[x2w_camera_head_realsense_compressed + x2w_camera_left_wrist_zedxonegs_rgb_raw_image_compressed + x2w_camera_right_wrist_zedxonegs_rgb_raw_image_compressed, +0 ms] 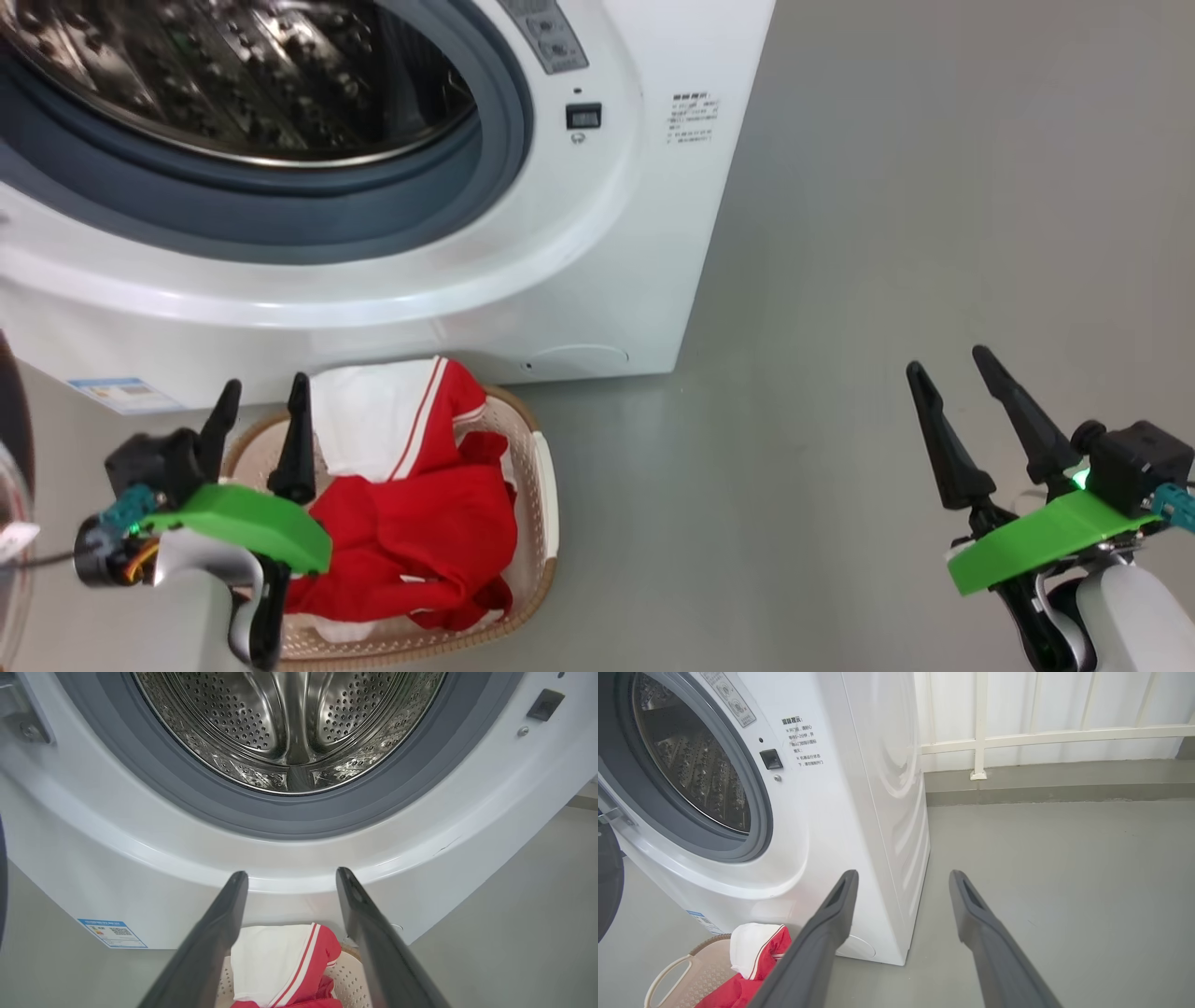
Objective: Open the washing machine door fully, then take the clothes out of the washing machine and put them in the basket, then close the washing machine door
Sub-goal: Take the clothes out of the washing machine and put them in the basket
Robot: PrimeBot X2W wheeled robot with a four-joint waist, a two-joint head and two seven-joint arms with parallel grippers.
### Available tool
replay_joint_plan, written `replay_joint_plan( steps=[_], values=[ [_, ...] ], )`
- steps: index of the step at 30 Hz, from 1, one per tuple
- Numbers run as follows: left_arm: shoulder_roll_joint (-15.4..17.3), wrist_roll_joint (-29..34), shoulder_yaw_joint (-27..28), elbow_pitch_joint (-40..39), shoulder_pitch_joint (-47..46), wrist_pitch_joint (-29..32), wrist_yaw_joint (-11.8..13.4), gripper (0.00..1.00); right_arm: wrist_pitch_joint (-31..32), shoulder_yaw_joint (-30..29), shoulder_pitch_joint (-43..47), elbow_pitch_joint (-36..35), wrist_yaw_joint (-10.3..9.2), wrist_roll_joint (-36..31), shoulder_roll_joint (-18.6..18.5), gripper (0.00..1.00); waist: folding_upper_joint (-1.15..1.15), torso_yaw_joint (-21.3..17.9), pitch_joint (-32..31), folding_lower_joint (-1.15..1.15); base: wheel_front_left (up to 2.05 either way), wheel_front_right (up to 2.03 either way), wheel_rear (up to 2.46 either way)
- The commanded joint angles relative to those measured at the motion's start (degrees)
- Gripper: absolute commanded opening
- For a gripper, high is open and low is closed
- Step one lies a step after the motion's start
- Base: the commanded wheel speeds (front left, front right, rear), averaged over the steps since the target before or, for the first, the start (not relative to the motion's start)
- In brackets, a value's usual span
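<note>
The white washing machine (pixel 579 243) stands on the grey floor (pixel 887 187) with its round mouth uncovered, so the steel drum (pixel 289 723) and the grey-blue gasket (pixel 280 215) are seen. The washing machine door (pixel 608 882) is swung away to the left side; only a dark part of it shows at the edge. The basket (pixel 540 485) sits on the floor just before the machine's lower front. The clothes (pixel 420 532), red with white panels and stripes, lie heaped inside the basket.

The left gripper (pixel 266 381) hangs above the left rear part of the basket. Its two fingers are spread apart and grasp nothing, and the clothes lie below them and slightly to the right. The right gripper (pixel 947 358) is also spread and empty, over bare floor to the right, well apart from the basket and the clothes.
</note>
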Motion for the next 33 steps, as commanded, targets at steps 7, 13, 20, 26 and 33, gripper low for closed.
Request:
replay_joint_plan(
  steps=[7,13,20,26,33],
  values=[
    [-0.6,5.7,6.4,-9.2,6.9,-0.7,-0.2,1.00,-0.7,0.0,3.4,-1.1,0.09,0.6,-1.3,1.00,0.00,0.8,-4.2,0.00,0.00,0.00,0.00],
    [-1.9,8.4,9.1,-15.3,12.1,-0.7,-0.4,1.00,-0.7,-0.7,5.5,-1.2,0.09,0.6,-1.3,1.00,0.00,1.1,-6.0,0.00,0.00,0.00,0.00],
    [-3.0,9.8,11.9,-22.3,19.3,-0.7,-0.6,1.00,-0.7,-1.3,7.3,-1.4,0.09,0.6,-1.1,1.00,0.00,1.1,-7.5,0.00,0.00,0.00,0.00],
    [-3.7,10.3,12.7,-24.8,21.5,-0.7,-0.7,1.00,-0.7,-1.5,8.1,-1.5,0.09,0.6,-0.9,1.00,0.00,1.1,-8.1,0.00,0.00,0.00,0.00],
    [-4.2,10.2,12.7,-25.1,21.2,-0.7,-0.7,1.00,-0.7,-1.5,7.8,-1.5,0.09,0.6,-0.9,1.00,0.00,0.9,-8.0,0.00,0.00,0.00,0.00]
  ],
)
